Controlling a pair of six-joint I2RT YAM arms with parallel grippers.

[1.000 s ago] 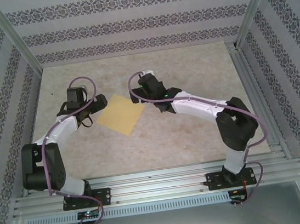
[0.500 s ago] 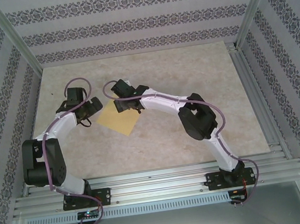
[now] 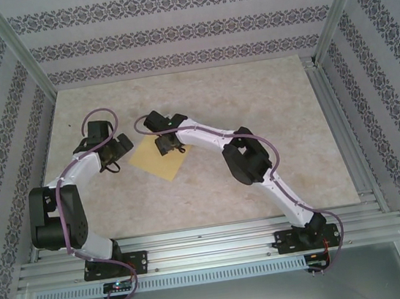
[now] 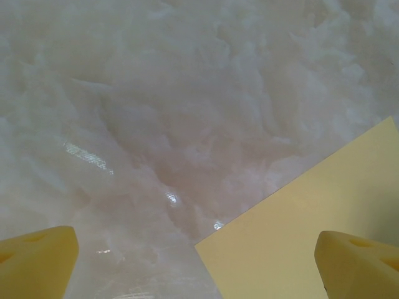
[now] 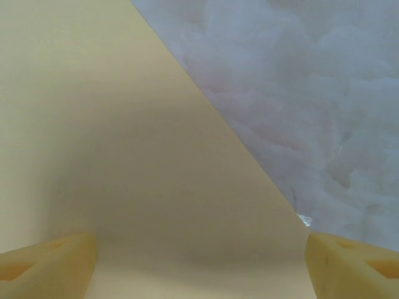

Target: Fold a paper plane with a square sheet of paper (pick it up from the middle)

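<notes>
The square sheet of paper (image 3: 156, 166) is plain yellow and lies flat on the marbled table (image 3: 253, 105), turned like a diamond, unfolded. A paper plane is out of view. My right gripper (image 3: 168, 145) hangs over the sheet's upper part. In the right wrist view it (image 5: 199, 249) is open, with both yellow fingers (image 5: 47, 261) wide apart low over the sheet (image 5: 124, 124), whose edge runs diagonally. My left gripper (image 3: 117, 151) is just left of the sheet's left corner. It (image 4: 194, 252) is open, and the sheet's corner (image 4: 312, 224) lies between its fingertips (image 4: 358, 265).
Aluminium rails (image 3: 212, 240) run along the near edge where both arm bases are bolted. A frame rail (image 3: 337, 124) borders the table's right side. Patterned walls (image 3: 185, 33) enclose the back and sides. Bare tabletop stretches to the right of the sheet.
My right arm has swung left and stretched out, carrying its gripper from beyond the sheet's right corner to over the sheet's upper part. The left gripper has drawn back slightly to the left.
</notes>
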